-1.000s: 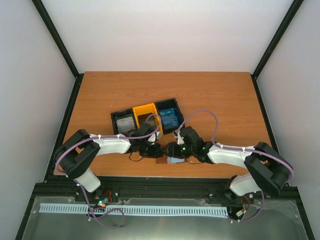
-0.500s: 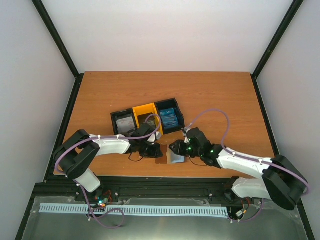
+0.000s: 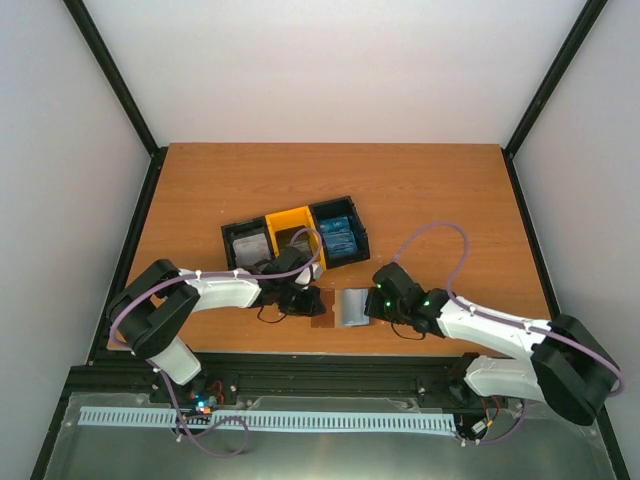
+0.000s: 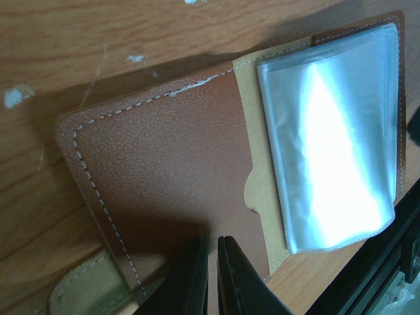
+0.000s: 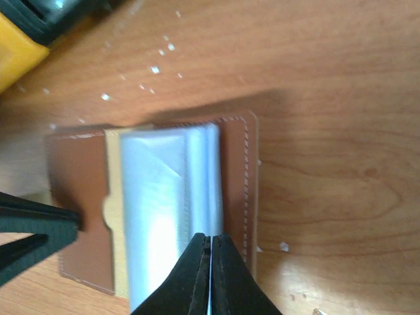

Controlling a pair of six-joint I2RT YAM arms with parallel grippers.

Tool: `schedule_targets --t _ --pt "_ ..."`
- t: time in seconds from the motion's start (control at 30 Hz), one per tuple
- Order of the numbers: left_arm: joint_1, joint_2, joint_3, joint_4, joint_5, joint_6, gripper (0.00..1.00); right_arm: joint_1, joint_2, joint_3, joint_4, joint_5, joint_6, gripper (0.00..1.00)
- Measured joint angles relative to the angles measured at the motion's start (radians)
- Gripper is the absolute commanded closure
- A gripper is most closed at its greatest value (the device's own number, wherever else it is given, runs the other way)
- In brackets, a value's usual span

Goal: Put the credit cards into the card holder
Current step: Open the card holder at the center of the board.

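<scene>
Card holder [image 3: 346, 308]: open on table [image 3: 430, 190].
Left tool [image 4: 211, 275]: fingers together, on brown flap [image 4: 170, 170].
Right tool [image 5: 210, 275]: pinched together over clear sleeves [image 5: 164, 216].
Risk: left tool slips, flap springs closed.

Left tool [image 4: 213, 279], right tool [image 5: 210, 275]: both closed.

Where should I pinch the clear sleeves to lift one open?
Take the clear sleeves by their outer long edge, coming in low from the right. That edge seems to lift off the card holder, while the inner long side looks fixed down.
</scene>
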Motion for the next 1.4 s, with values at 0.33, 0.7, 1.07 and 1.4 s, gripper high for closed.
schedule_targets --t 0.33,0.7,1.07,1.4 --pt "0.0 0.0 0.0 0.0 0.0 0.0 0.93 -0.001 0.124 0.021 0.01 -0.095 -0.048 0.95" --pt "0.0 0.0 0.0 0.0 -0.002 0.0 0.93 -0.001 0.187 0.077 0.051 -0.163 -0.1 0.8" --pt "0.0 -0.137 -0.029 -0.025 -0.088 -0.012 0.89 0.005 0.278 0.147 0.032 -0.199 -0.167 0.6" --pt "0.0 -0.224 -0.05 0.027 -0.072 -0.027 0.88 0.039 0.314 0.193 0.051 -0.251 -0.195 0.46"
